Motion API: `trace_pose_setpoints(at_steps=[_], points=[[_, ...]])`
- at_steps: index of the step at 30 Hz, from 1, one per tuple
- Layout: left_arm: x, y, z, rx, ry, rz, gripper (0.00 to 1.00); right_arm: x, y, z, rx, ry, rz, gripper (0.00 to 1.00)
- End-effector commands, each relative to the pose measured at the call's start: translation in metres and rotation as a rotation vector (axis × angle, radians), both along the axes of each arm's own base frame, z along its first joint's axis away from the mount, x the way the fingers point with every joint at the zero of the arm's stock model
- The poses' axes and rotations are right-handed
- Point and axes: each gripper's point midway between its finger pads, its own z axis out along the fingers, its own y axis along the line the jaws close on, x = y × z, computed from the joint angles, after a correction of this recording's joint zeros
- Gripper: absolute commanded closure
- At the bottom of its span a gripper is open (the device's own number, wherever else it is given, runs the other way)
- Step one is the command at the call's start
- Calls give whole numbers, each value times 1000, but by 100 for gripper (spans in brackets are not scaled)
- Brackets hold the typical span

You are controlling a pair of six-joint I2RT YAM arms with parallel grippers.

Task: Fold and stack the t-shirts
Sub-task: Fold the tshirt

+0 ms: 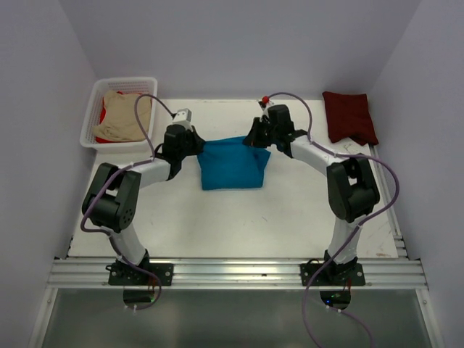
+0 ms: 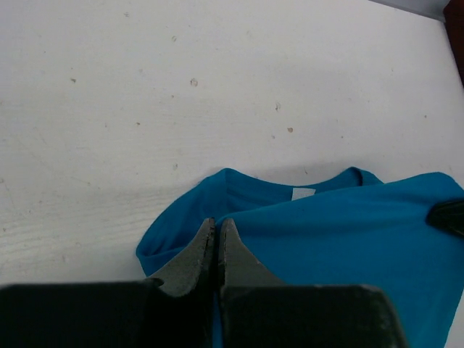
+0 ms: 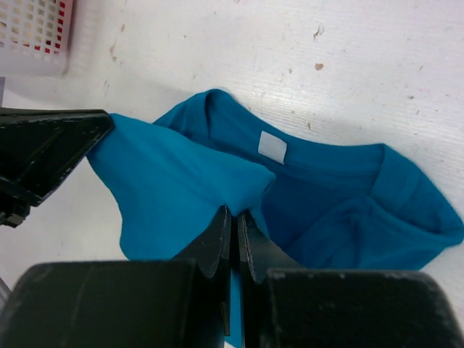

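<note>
Your left fingers (image 2: 215, 230) and right fingers (image 3: 233, 221) each pinched one soft teal t-shirt (image 1: 232, 168) — one maroon t-shirt (image 1: 350, 116) lay folded square.

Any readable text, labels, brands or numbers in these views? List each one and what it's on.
None can be read in any view.
Neck label on the blue t-shirt: a plain white patch; if it carries print, it is too small to read.
Dark red t-shirt and basket: no writing or signs visible.
</note>
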Motion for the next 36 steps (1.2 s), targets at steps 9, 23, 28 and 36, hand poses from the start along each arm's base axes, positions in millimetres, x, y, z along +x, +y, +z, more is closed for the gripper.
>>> trace_pose_setpoints(at_steps=[9,23,28,36], points=[[32,-27,-4,-82,-28,-74,100,5,-35,4,-128,-30,-170,100],[76,-44,-6,-104,-31,-90,90,55,-47,-78,-281,42,-315,98],[74,-36,2,-86,-45,-55,15,54,-55,-59,-284,-29,-349,32],[57,-26,29,-73,-83,-35,0,31,-67,-2,-225,-174,-357,1]])
